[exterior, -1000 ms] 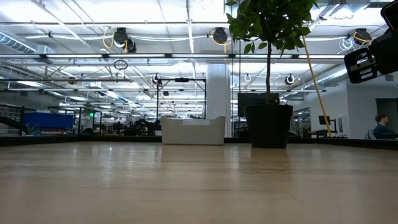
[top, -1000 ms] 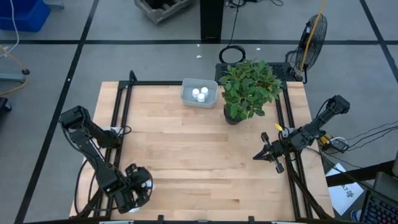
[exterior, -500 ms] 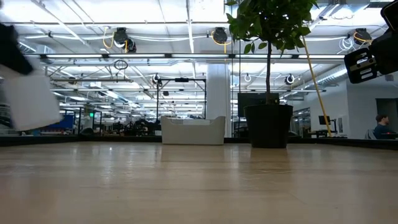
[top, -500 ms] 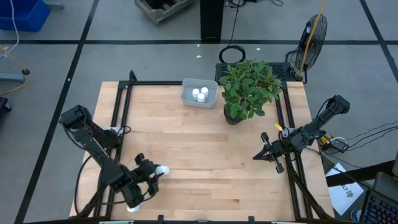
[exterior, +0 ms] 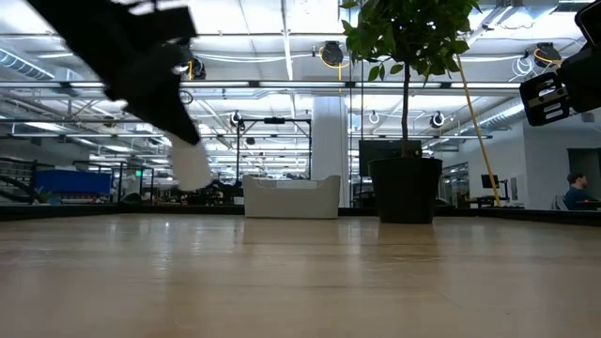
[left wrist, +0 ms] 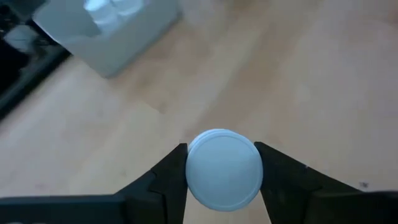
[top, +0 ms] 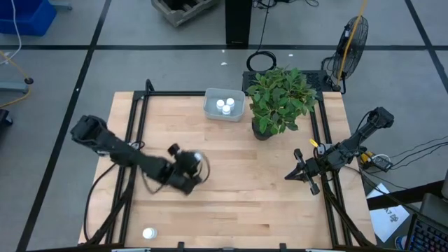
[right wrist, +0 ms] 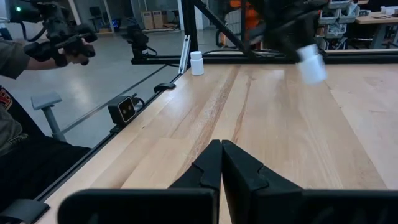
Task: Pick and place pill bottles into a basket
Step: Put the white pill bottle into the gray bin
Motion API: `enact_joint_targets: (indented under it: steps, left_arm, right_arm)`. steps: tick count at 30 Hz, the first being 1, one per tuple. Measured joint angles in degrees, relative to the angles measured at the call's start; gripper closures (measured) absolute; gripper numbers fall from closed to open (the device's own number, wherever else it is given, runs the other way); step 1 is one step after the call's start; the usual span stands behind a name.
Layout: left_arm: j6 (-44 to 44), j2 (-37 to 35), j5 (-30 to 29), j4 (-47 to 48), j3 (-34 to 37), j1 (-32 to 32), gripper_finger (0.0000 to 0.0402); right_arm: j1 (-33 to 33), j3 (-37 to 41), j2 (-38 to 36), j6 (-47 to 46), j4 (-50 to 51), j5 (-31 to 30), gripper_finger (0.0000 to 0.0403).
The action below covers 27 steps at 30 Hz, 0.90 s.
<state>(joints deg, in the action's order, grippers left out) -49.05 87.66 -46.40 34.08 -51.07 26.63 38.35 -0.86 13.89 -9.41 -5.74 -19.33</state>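
My left gripper (top: 193, 165) is over the table's middle left, shut on a white pill bottle (top: 199, 159), which also shows in the low view (exterior: 191, 169). Another white bottle (top: 148, 233) stands upright on its base at the near left corner, and shows in the right wrist view (right wrist: 196, 63). The pale basket (top: 224, 105) sits at the far edge with a few white bottles (top: 223, 106) inside. My right gripper (top: 297, 172) waits shut and empty at the right side. My left gripper pinches the bottle's round sides (left wrist: 188, 167) between its two fingers (left wrist: 171, 171). The bottle's round end (left wrist: 224, 168) faces the wrist camera, so the bottle lies along the fingers. It slants down below the gripper, lifted clear of the table.
A leafy potted plant (top: 280, 101) stands right of the basket at the far edge. Black frame rails (top: 136, 119) run along the table's left and right sides. A person (right wrist: 18, 93) stands beyond the table's near side.
My left gripper has swung from the near left corner up and toward the table's middle and far edge, nearer the basket, carrying the bottle lifted clear. The other bottle has stayed at the near left corner.
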Motion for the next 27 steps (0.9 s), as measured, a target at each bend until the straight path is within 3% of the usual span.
enact_joint_targets:
  steps: [4, 9, 12, 19, 24, 27]
  left_arm:
    - [11.74, -1.77, 2.70, -7.34, 0.02, -9.40, 0.0219]
    - [26.88, -6.58, 13.92, -17.29, -0.04, -21.87, 0.0238]
    - [31.51, -8.62, 19.27, -19.25, -0.49, -29.25, 0.0238]
    - [38.13, -7.16, 33.34, -17.50, -7.56, -43.88, 0.0235]
    - [42.94, -1.46, 35.63, -5.99, -20.00, -50.43, 0.0237]
    - [45.00, 3.18, 40.55, -1.43, -27.05, -53.47, 0.0237]
  right_arm:
    - [0.00, 0.00, 0.02, 0.02, 0.00, 0.01, 0.0399]
    - [0.00, 0.02, 0.00, 0.00, 0.00, 0.00, 0.0399]
    - [-0.02, 0.00, 0.02, 0.00, 0.00, 0.00, 0.0399]
    - [-0.01, 0.02, 0.11, 0.02, 0.01, 0.01, 0.0399]
    - [-0.02, 0.00, 0.11, 0.00, 0.02, 0.00, 0.0399]
    - [0.00, 0.00, 0.11, 0.00, 0.00, 0.00, 0.0399]
